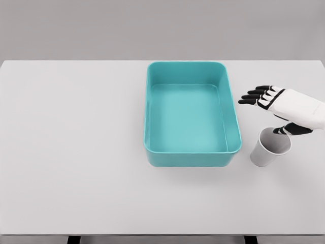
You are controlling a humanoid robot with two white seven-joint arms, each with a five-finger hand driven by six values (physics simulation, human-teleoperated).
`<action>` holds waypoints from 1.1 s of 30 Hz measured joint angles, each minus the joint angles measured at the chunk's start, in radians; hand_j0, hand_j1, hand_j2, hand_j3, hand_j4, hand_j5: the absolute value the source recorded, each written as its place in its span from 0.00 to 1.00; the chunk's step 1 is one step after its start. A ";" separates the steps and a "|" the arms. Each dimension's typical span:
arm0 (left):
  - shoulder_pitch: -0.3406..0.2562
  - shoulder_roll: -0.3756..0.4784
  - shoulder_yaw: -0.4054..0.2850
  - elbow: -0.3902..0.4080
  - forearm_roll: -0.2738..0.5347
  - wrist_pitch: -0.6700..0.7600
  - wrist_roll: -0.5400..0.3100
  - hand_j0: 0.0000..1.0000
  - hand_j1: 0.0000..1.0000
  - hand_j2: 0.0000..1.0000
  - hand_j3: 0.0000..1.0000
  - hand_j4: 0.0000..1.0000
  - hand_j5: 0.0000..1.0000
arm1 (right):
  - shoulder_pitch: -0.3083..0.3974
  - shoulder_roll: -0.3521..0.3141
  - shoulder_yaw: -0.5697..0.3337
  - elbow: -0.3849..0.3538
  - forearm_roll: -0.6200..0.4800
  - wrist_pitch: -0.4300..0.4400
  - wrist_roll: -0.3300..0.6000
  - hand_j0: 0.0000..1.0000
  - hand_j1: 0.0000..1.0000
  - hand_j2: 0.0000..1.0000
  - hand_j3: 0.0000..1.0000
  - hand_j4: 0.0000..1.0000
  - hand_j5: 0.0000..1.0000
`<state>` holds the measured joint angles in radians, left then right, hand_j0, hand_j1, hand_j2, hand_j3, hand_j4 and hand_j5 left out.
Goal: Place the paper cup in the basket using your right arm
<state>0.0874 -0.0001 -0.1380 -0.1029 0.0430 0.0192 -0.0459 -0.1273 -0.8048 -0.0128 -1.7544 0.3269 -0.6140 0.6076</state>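
Observation:
A white paper cup [269,148] stands on the table just right of the basket, tilted slightly with its open mouth facing up and to the right. The teal rectangular basket [151,112] sits in the middle of the table with nothing inside. My right hand [269,109] comes in from the right edge and hovers just above and behind the cup. Its black fingers [255,95] are spread toward the basket and the thumb reaches down near the cup's rim. The hand holds nothing. The left arm does not show.
The white table [76,152] extends wide to the left of the basket, and its front edge runs along the bottom of the head view. A grey wall stands behind the table.

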 measured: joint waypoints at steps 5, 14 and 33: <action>0.000 0.000 0.000 0.000 0.000 0.000 0.000 1.00 1.00 1.00 1.00 1.00 1.00 | 0.012 0.005 -0.062 -0.001 0.000 0.000 0.003 1.00 1.00 1.00 1.00 1.00 1.00; 0.000 0.000 0.000 0.000 0.000 0.000 0.000 1.00 1.00 1.00 1.00 1.00 1.00 | 0.221 -0.050 -0.156 0.002 -0.455 -0.001 0.004 1.00 1.00 1.00 1.00 1.00 1.00; 0.000 0.000 0.000 0.000 0.000 0.000 0.000 1.00 1.00 1.00 1.00 1.00 1.00 | 0.417 -0.028 -0.124 0.307 -0.892 0.004 0.003 1.00 1.00 1.00 1.00 1.00 1.00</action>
<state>0.0874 -0.0001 -0.1380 -0.1029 0.0430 0.0188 -0.0459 0.2899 -0.8327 -0.1369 -1.4470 -0.5647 -0.6102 0.6111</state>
